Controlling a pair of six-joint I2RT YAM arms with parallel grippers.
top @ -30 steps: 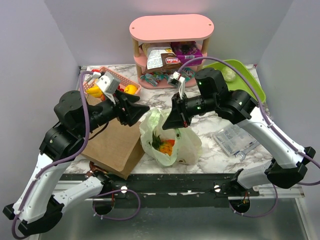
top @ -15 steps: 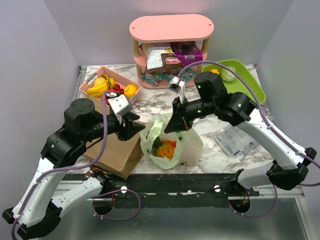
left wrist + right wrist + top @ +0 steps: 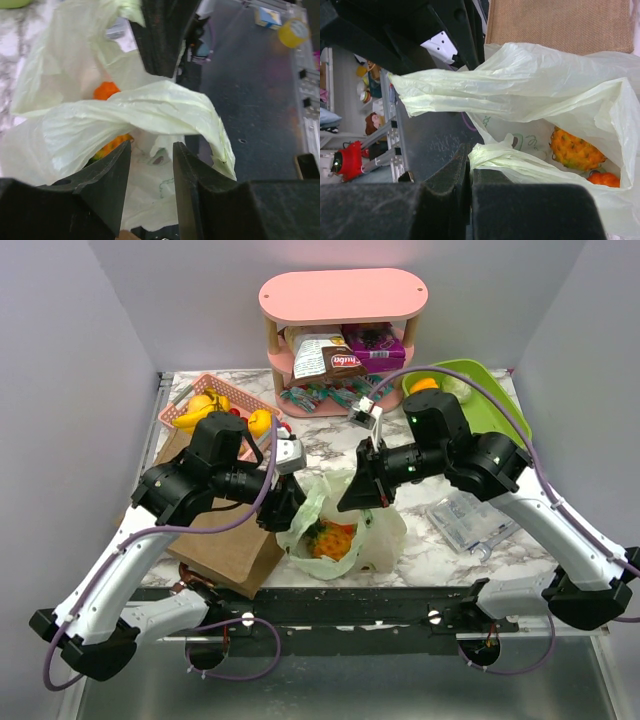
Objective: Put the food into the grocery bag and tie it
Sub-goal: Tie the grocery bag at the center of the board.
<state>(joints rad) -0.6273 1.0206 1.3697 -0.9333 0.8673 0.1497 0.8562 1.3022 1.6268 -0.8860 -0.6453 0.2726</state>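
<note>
The right gripper (image 3: 470, 167) has its fingers pressed tight together on a strip of the grocery bag (image 3: 545, 90), with pale-green film bunching out from the tips in the lower middle of the right wrist view. The left gripper (image 3: 151, 150) stands spread, with a clear gap between its fingers (image 3: 100, 185). A twisted handle of the bag drapes across the frame just above them, and I cannot tell whether the film touches either finger. From above, both claws meet over the bag's mouth at the centre of the frame, the left one at its left rim and the right one at its upper rim. The bag sits on the marble table (image 3: 440, 560) near the lower edge, with food (image 3: 330, 537) showing orange inside. Touching its left side lies a brown burlap bag (image 3: 225, 530). A pink basket (image 3: 183, 400) of fruit is at upper left and a green tray (image 3: 505, 405) at upper right. A pink shelf (image 3: 343, 295) at top centre holds a snack pack (image 3: 322, 355) and a purple box (image 3: 375, 338)
</note>
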